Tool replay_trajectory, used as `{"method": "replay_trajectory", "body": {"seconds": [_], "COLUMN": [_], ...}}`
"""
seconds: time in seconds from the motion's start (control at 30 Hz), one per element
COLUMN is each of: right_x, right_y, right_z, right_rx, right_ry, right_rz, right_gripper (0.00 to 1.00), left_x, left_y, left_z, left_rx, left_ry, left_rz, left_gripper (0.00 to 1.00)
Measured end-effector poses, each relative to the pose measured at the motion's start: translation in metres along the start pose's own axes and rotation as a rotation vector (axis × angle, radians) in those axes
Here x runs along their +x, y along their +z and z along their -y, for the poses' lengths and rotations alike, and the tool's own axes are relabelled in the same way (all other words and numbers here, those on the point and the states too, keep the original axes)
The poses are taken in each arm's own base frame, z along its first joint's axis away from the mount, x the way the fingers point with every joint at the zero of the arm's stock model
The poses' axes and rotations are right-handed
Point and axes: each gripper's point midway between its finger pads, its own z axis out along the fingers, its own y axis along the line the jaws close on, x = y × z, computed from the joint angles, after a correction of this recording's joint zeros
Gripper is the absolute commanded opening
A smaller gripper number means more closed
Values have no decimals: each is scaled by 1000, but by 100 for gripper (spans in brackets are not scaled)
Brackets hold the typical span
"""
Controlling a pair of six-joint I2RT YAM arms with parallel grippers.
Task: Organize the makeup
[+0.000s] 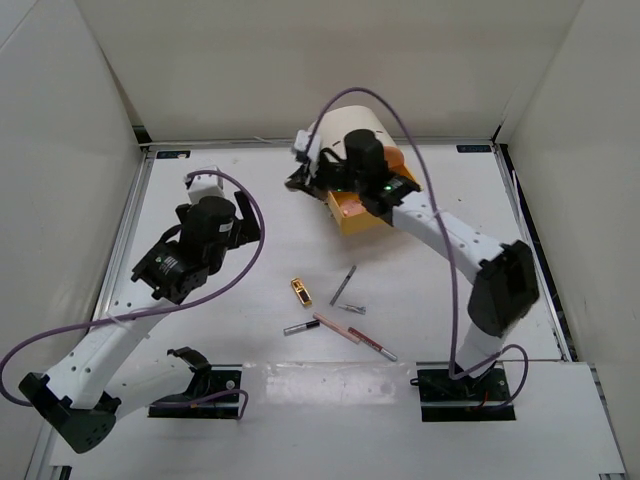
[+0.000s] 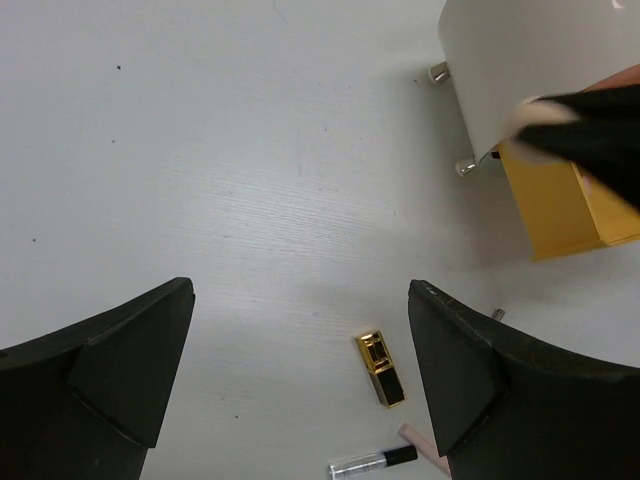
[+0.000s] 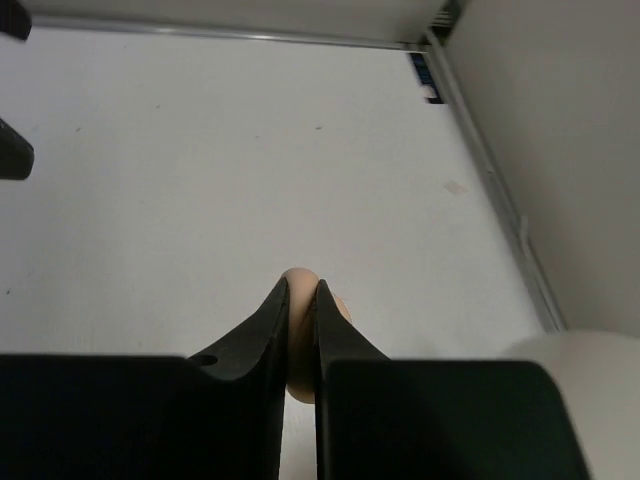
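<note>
My right gripper (image 3: 302, 290) is shut on a peach egg-shaped sponge (image 3: 301, 273), which bulges out above and below the fingers. In the top view this gripper (image 1: 303, 178) hangs at the left side of the cream cylindrical box (image 1: 352, 125), by its pulled-out orange drawer (image 1: 352, 213). My left gripper (image 2: 300, 305) is open with nothing in it, well above the table. Below it lie a gold lipstick (image 2: 381, 368), a clear gloss tube (image 2: 372, 463) and a peach pencil (image 2: 420, 443). The top view shows the lipstick (image 1: 301, 291), the gloss tube (image 1: 300, 326) and thin pencils (image 1: 344, 285).
The cream box (image 2: 520, 60) stands on small metal feet at the back middle, its orange drawer (image 2: 560, 205) open toward the front. White walls close in the table on three sides. A raised strip runs along the near edge by the arm bases.
</note>
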Motion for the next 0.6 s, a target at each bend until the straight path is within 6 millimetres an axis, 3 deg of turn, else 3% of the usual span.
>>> {"method": "replay_trajectory", "body": {"seconds": [0.1, 0.2, 0.33, 0.47, 0.57, 0.6], "right_x": [-11, 19, 70, 89, 93, 95], "right_y": [-46, -81, -107, -118, -120, -120], "right_z": [26, 44, 58, 62, 61, 60], "right_rx": [131, 241, 333, 371, 378, 380], "right_ry": [33, 111, 232, 291, 303, 304], "right_rz": [28, -29, -142, -199, -218, -226], "right_gripper": [10, 14, 25, 55, 84, 99], "left_x": [8, 15, 33, 48, 50, 48], "left_y": [7, 18, 41, 70, 81, 83], "left_z": [6, 15, 29, 31, 33, 34], "left_rx": [8, 19, 47, 58, 79, 91], "left_ry": [-8, -5, 14, 15, 7, 2], "left_rz": [-25, -51, -132, -216, -241, -241], "left_gripper": [98, 98, 98, 98, 98, 98]}}
